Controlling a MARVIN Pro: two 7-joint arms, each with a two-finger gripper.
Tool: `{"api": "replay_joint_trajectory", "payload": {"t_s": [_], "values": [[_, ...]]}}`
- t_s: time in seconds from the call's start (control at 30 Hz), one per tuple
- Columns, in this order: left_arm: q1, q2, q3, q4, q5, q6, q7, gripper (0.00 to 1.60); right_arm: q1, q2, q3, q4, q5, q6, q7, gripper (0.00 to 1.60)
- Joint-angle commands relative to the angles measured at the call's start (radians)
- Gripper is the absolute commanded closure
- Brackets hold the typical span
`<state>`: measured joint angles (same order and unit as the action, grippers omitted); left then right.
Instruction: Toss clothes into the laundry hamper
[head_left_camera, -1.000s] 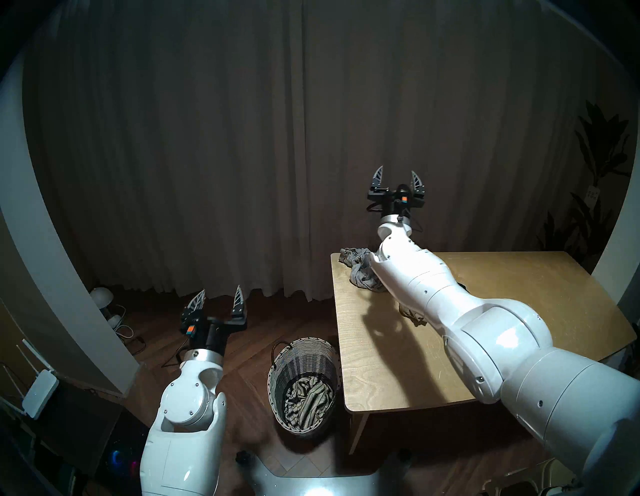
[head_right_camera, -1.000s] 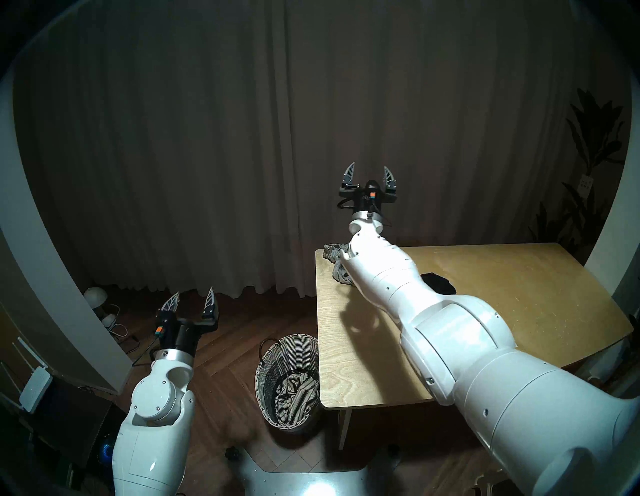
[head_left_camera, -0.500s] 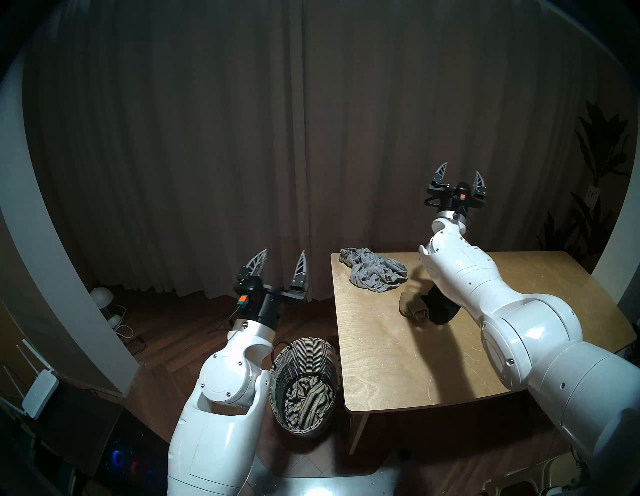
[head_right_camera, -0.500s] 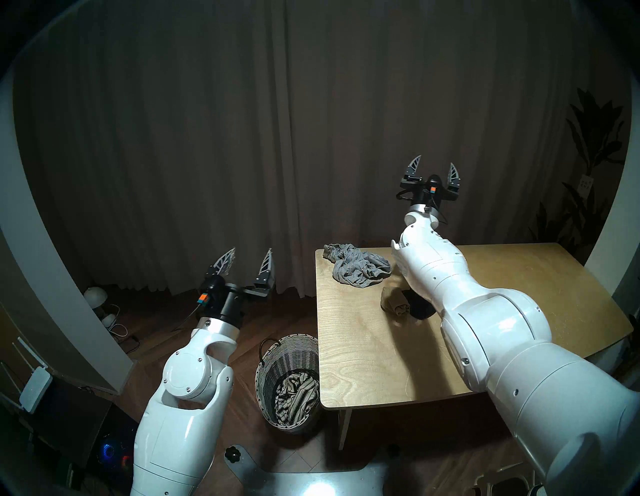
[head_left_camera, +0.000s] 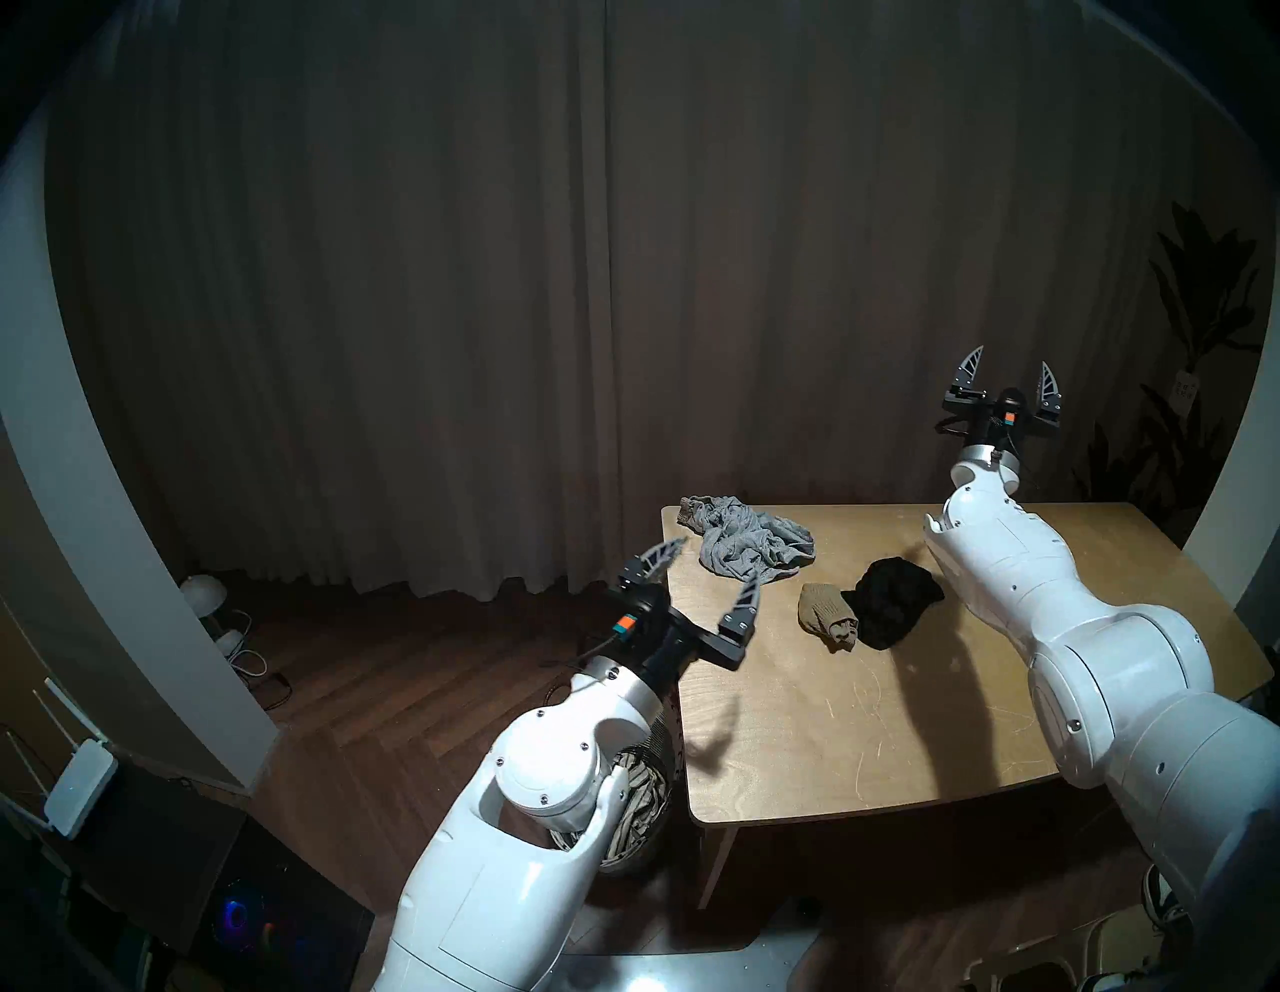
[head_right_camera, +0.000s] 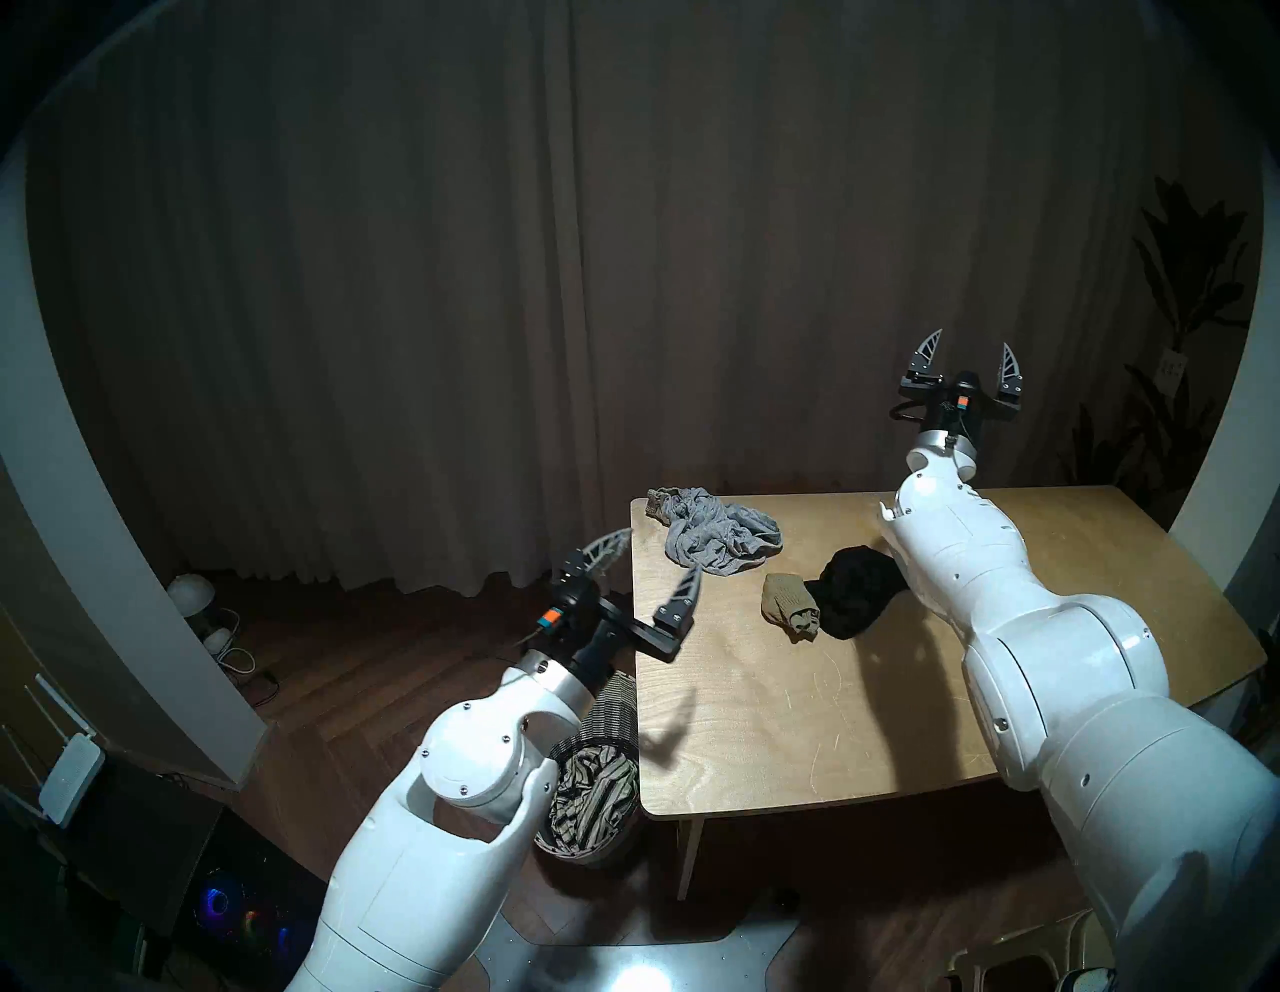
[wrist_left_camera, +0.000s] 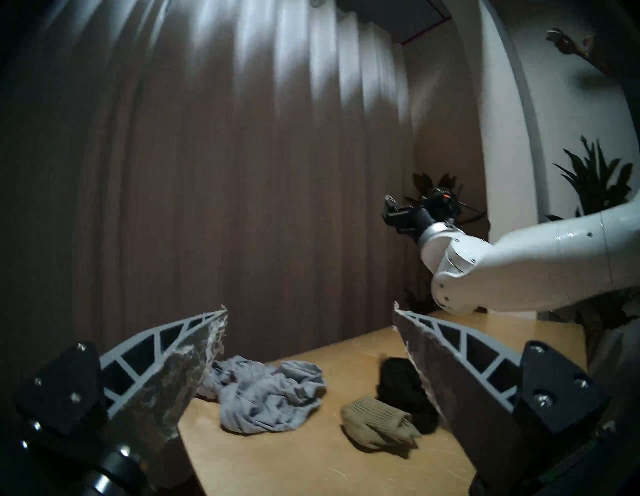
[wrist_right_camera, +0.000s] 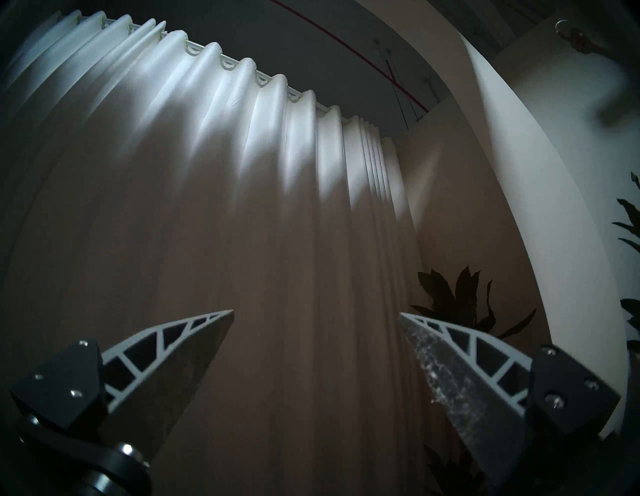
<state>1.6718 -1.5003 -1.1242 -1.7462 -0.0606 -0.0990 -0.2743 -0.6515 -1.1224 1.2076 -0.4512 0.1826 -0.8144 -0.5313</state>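
Head views: three garments lie on the wooden surface (head_left_camera: 831, 727): a grey garment (head_left_camera: 751, 551) at the far left corner, a small olive knit (head_left_camera: 824, 613) touching a black garment (head_left_camera: 893, 609) near the middle.
Hamper: the wicker hamper (head_right_camera: 613, 706) stands on the floor against the surface's left edge, half hidden by the left arm, with the striped garment (head_right_camera: 596, 790) inside.
Left gripper (head_left_camera: 699, 582): spread and empty, over the surface's left edge, near the grey garment.
Right gripper (head_left_camera: 1008, 377): spread and empty, raised above the far right of the surface.
Left wrist view: the three garments appear between the fingers; the hamper does not show.
Right wrist view: only a curtain (wrist_right_camera: 277, 242), a wall and plant leaves (wrist_right_camera: 450, 298).
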Motion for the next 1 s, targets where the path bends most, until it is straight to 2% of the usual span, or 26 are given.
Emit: {"api": "replay_joint_trajectory", "payload": {"t_s": [0.0,0.23,0.57,0.97], "values": [[-0.106,-0.012,0.066,0.068,0.014,0.048,-0.027,0.0,-0.047,0.078,-0.019,-0.023,-0.034,-0.036,0.027,0.0],[-0.177,-0.043,0.099,0.159,0.036,0.105,-0.038,0.0,-0.077,0.114,-0.037,-0.042,-0.053,-0.069,0.055,0.0],[-0.251,-0.087,0.105,0.278,0.065,0.164,-0.031,0.0,-0.132,0.16,-0.053,-0.056,-0.065,-0.107,0.098,0.0],[-0.34,-0.136,0.109,0.382,0.087,0.218,-0.019,0.0,-0.201,0.173,-0.095,-0.09,-0.088,-0.146,0.158,0.0]]}}
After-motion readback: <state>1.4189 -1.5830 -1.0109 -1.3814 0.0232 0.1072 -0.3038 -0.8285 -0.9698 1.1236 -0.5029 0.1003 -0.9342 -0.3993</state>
